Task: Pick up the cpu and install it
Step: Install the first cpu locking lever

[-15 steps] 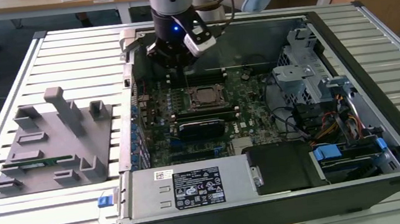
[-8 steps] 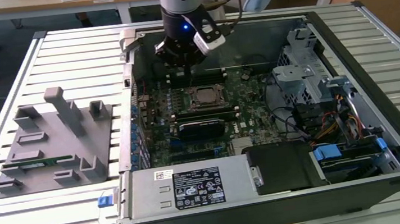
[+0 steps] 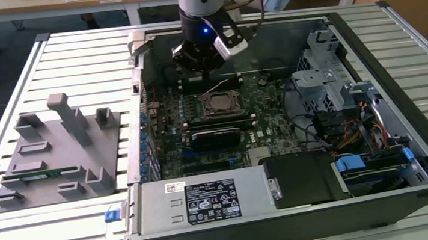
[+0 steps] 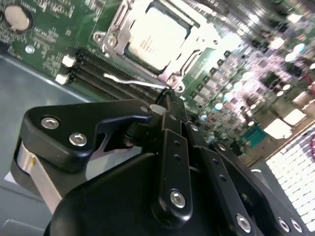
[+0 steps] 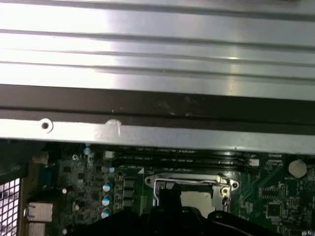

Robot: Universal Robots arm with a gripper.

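CPU (image 4: 156, 40): 1 silver square chip lies flat in the socket (image 3: 219, 103) on the motherboard (image 3: 267, 123), inside the open computer case (image 3: 409, 134). In the exterior view most of its top shows within the socket's frame, and in the first wrist view the arm's black body cuts off its near half. 1 gripper (image 4: 168, 98) hangs just above the socket's edge, on the side toward the case's far wall. Its fingers (image 4: 170, 109) appear pressed together with nothing between them, though only 1 narrow black edge shows clearly. 1 thin metal lever (image 4: 135, 81) lies over the memory slots beside the socket. Close beside the case, on its left, 1 grey fixture tray (image 3: 56, 156) holds 1 green memory stick (image 3: 43, 174).
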